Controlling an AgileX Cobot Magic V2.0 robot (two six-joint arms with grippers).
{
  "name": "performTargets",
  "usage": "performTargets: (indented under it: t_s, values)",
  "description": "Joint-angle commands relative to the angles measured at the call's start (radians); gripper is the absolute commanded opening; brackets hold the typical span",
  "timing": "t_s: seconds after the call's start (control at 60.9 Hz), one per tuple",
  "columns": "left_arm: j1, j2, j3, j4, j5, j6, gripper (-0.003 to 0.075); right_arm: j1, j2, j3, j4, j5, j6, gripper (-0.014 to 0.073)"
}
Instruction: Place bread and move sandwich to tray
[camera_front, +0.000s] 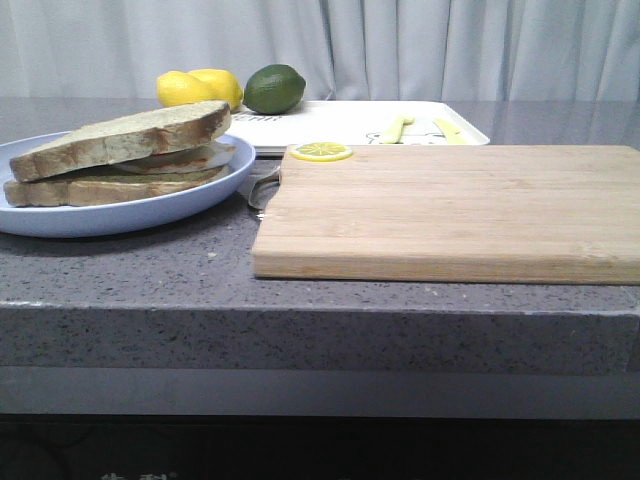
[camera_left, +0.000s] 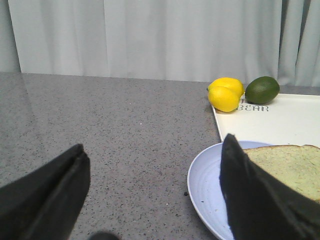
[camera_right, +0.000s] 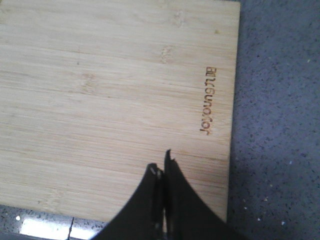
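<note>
The sandwich (camera_front: 130, 165) lies on a round light-blue plate (camera_front: 120, 215) at the left of the counter: the bread (camera_front: 125, 135) rests tilted on top of a fried egg (camera_front: 195, 158) and a lower slice. The white tray (camera_front: 350, 122) stands behind it. Neither gripper shows in the front view. In the left wrist view my left gripper (camera_left: 153, 142) is open wide and empty above the counter, one finger over the plate's (camera_left: 207, 180) edge beside the bread (camera_left: 290, 167). In the right wrist view my right gripper (camera_right: 160, 161) is shut and empty over the cutting board (camera_right: 115, 90).
A wooden cutting board (camera_front: 450, 210) fills the right of the counter, with a lemon slice (camera_front: 321, 151) at its far left corner. Two lemons (camera_front: 200, 88) and an avocado (camera_front: 274, 88) sit at the tray's far left. Pale yellow utensils (camera_front: 397, 127) lie on the tray.
</note>
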Motion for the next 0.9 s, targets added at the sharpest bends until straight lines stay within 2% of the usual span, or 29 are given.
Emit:
performTargets:
  t_s: [0.0,0.131,0.23,0.41,0.525,0.739,0.887]
  values:
    - [-0.007,0.012,-0.034,-0.007,-0.086,-0.008,0.0535,-0.004,-0.145,0.084,0.002,-0.185,-0.001,-0.006]
    - [-0.007,0.012,-0.034,-0.007,-0.086,-0.008,0.0535,-0.004,-0.355,0.211,0.002,-0.283,-0.001,-0.006]
    - [-0.007,0.012,-0.034,-0.009,-0.102,-0.008,0.0535,-0.004,-0.494,0.28,0.002,-0.305,-0.001,-0.006]
    - [-0.007,0.079,-0.048,-0.016,-0.093,-0.008,0.0524,-0.004,-0.614,0.351,0.002,-0.329,-0.001,-0.006]
    - [-0.007,0.215,-0.129,-0.058,0.001,-0.008,0.0524,-0.004,-0.614,0.357,0.002,-0.349,-0.001,-0.006]
    - [-0.007,0.574,-0.38,-0.147,0.283,0.018,0.0524,-0.004,-0.614,0.357,0.002,-0.35,-0.001,-0.006]
    - [-0.038,0.778,-0.519,-0.154,0.367,0.034,0.0524,-0.004,-0.614,0.357,0.002,-0.35,-0.001,-0.006]
